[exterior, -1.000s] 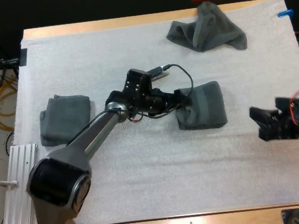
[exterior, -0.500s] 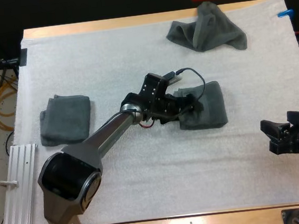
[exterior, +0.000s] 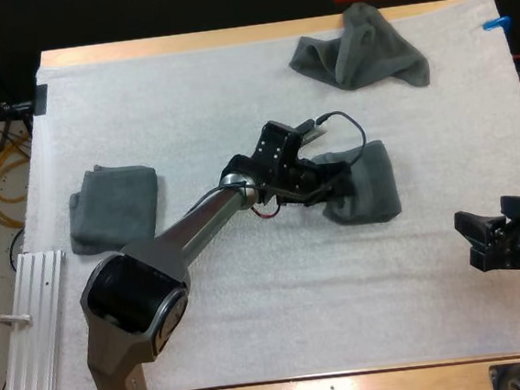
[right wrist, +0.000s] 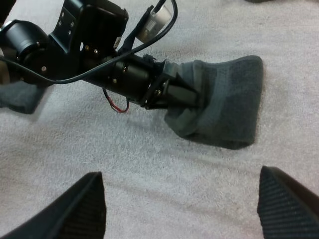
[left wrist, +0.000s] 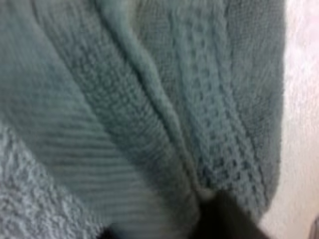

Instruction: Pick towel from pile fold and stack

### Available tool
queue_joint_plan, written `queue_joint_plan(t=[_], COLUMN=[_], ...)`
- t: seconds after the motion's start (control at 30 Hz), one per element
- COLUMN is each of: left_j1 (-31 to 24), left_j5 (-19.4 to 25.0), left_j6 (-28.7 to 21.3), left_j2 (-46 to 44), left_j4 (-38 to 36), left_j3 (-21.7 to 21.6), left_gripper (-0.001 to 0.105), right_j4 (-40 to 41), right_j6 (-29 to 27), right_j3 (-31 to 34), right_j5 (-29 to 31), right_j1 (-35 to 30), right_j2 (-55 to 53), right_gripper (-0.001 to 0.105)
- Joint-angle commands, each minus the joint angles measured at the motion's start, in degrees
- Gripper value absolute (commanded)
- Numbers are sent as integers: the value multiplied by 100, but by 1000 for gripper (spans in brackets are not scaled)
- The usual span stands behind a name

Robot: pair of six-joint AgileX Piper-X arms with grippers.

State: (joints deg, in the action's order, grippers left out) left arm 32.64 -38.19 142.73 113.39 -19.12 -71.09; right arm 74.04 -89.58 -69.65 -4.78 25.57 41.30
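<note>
Now: fold looks done; carrying it to the stack is next.
Left fingers [right wrist: 180, 94]: clamped on the folded towel [exterior: 372, 193] edge, mid-mat, for lifting.
Right fingers [right wrist: 82, 209]: wide apart, empty, parked clear.
Stacked towel [exterior: 114, 207]: well left, the likely destination.

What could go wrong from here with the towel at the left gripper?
1. The middle towel lies skewed and bunched at the left gripper; lifting or dragging it may undo the fold.
2. The folded towel sits far from the stack on the left, so a loose layer may sag or drop on the way across.
</note>
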Motion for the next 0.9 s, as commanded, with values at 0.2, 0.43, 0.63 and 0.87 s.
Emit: queue_joint_plan(t=[0.2, 0.43, 0.63, 0.87], left_j1=[-350, -1375, -2697, -4248], left_j5=[-234, 105, 151, 153], left_j6=[-1082, -2388, -3482, -4529], left_j2=[-500, -1290, -1859, -1962], left_j4=[-412, -1743, -2968, -4194], left_j3=[-55, -55, -55, -33], left_gripper=[0, 0, 0, 0], right_j4=[-423, -929, -1289, -1448], right_j6=[-8, 135, 246, 245], right_j3=[23, 430, 768, 826], right_j5=[-69, -525, -682, -707], right_j1=[10, 10, 10, 10], right_j2=[-13, 5, 5, 5], right_gripper=[63, 63, 63, 63])
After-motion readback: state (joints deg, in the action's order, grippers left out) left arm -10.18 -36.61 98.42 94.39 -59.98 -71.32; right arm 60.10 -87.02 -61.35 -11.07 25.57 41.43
